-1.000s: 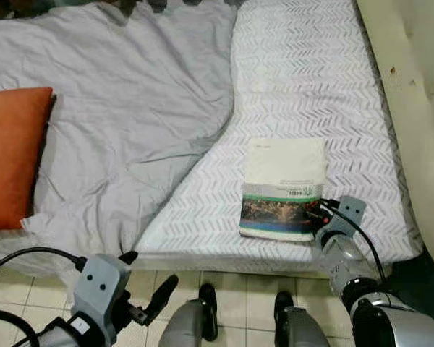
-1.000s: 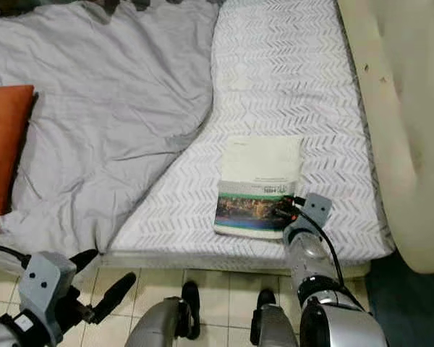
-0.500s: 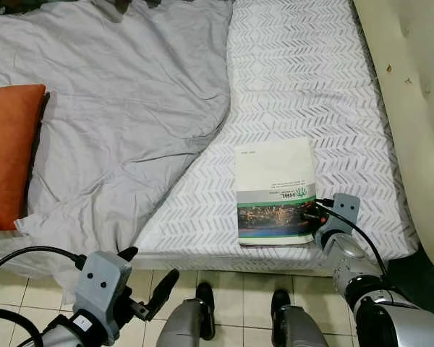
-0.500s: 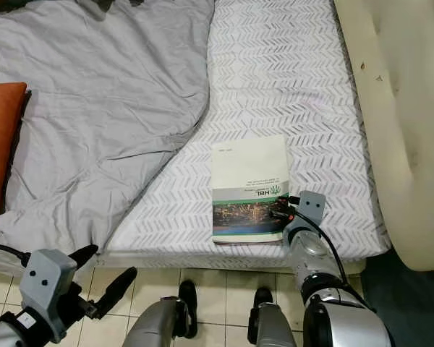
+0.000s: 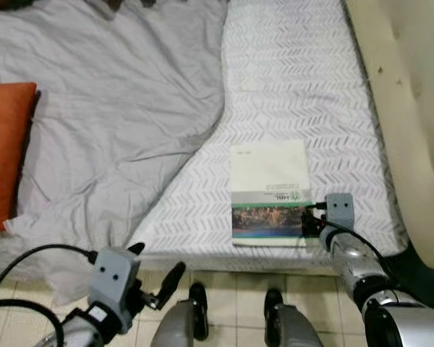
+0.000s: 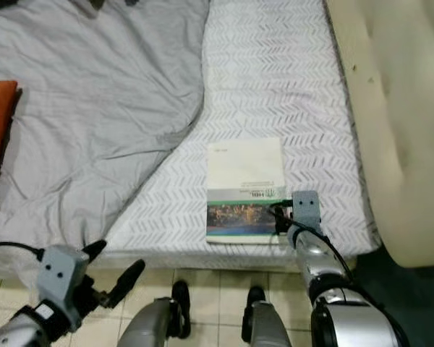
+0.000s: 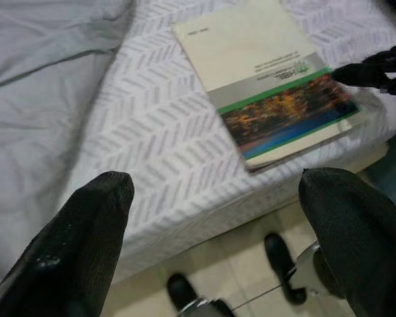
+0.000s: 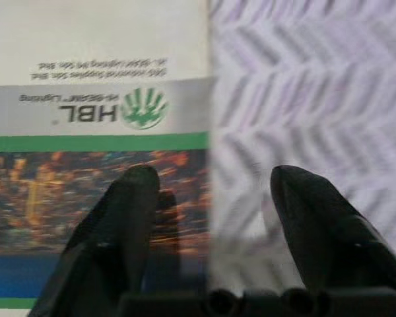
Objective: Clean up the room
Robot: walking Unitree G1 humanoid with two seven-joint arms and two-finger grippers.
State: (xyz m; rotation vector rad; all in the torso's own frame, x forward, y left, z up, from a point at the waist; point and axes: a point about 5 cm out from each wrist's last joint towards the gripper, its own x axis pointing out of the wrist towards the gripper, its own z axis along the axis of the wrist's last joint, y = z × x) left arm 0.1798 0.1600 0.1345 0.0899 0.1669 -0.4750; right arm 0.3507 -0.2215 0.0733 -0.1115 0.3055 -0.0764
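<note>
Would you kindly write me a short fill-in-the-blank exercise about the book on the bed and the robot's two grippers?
1. The book lies flat on the part of the mattress patterned with grey ____.
2. The right gripper straddles the book's edge, with one finger on its ____ and the other over the sheet.
3. The pillow on the grey duvet is ____ in colour.
4. The left gripper hangs beside the bed with its fingers ____.

Missing words: chevrons; cover; orange; open

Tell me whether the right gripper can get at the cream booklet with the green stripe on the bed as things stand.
Probably yes. The right gripper is open and straddles the right edge of the cream booklet with the green stripe, one finger over its cover, one over the patterned white sheet. Nothing lies between.
</note>
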